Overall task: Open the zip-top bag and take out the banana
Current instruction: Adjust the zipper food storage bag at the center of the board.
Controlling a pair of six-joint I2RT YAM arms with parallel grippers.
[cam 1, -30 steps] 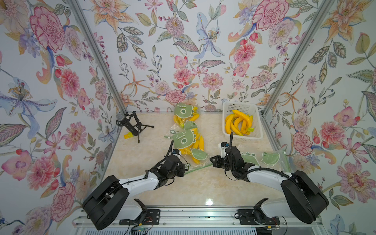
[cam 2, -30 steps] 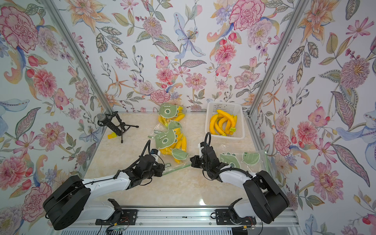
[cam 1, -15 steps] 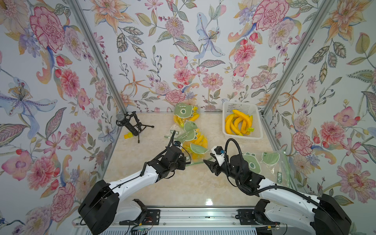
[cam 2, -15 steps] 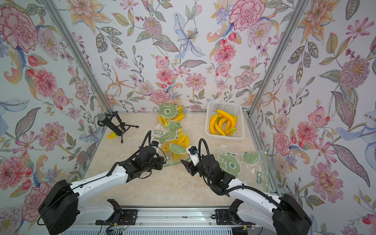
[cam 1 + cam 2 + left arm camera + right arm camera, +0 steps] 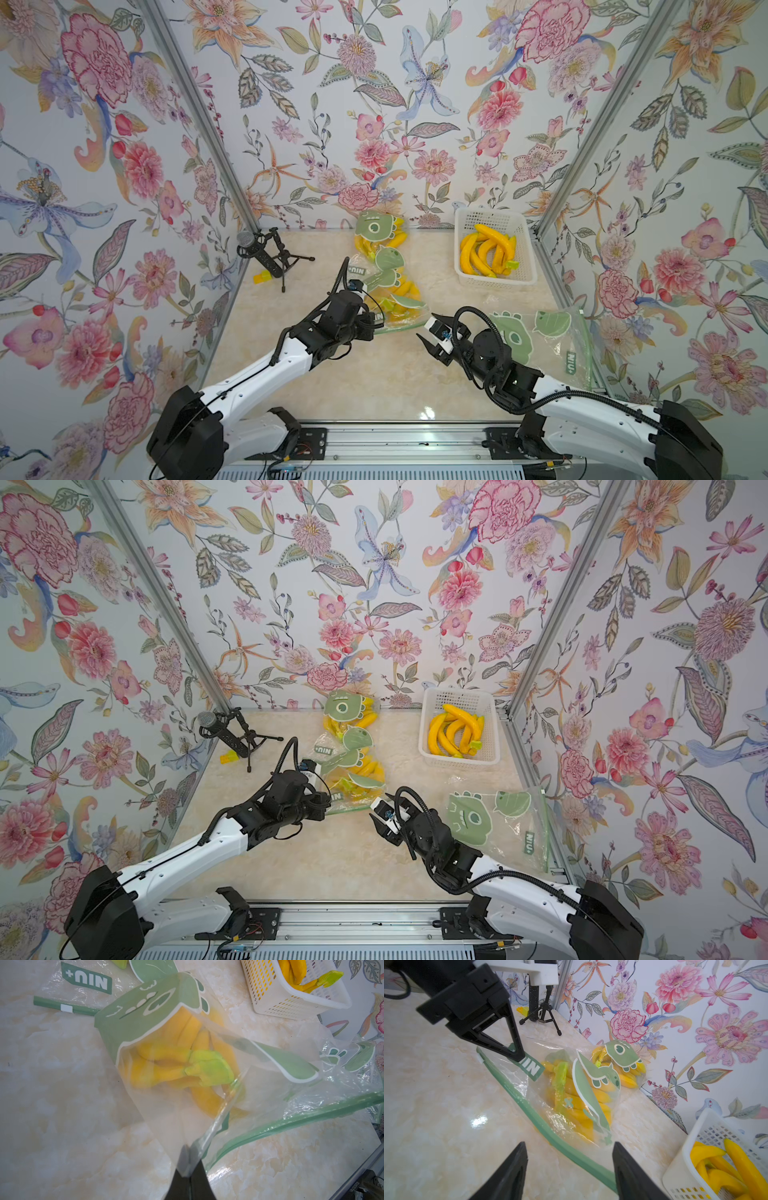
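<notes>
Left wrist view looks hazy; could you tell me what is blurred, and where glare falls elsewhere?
Left wrist: bananas soft behind the near bag film. Right wrist: a glare spot on the table. In a top view: glare at its front edge.

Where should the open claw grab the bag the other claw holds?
I'd grip the zip strip of the bag near its free end, coming from the robot's side. The strip lies along that edge, facing the open right gripper; the left gripper pinches the other end.

light: bright, even, overhead | shadows: faint | glare: white spot on glossy counter | blur: zip-top bag soft near lens | edges: wide-angle bending
</notes>
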